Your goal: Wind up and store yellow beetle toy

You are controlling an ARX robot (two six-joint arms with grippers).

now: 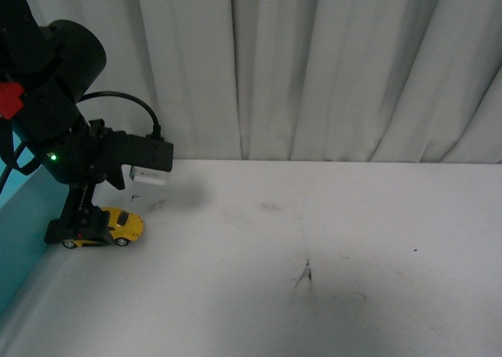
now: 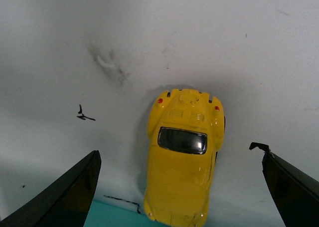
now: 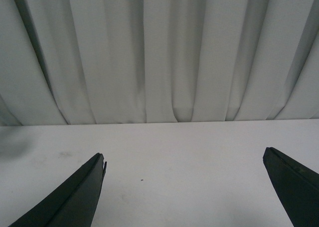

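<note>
From the front, the yellow beetle toy (image 1: 124,225) sits at the left edge of the white table (image 1: 329,278), beside the teal strip (image 1: 20,239) beyond that edge, and the left gripper (image 1: 82,230) is lowered over one end of it, so the left arm is plainly the nearer. The left wrist view puts the toy between the jaws, its long axis running along the gap, with the fingers (image 2: 65,197) spread wide and clear of both flanks. The right wrist view shows the right gripper (image 3: 184,187) also spread open and holding nothing, over the table facing a white curtain (image 3: 159,52), no toy in sight
</note>
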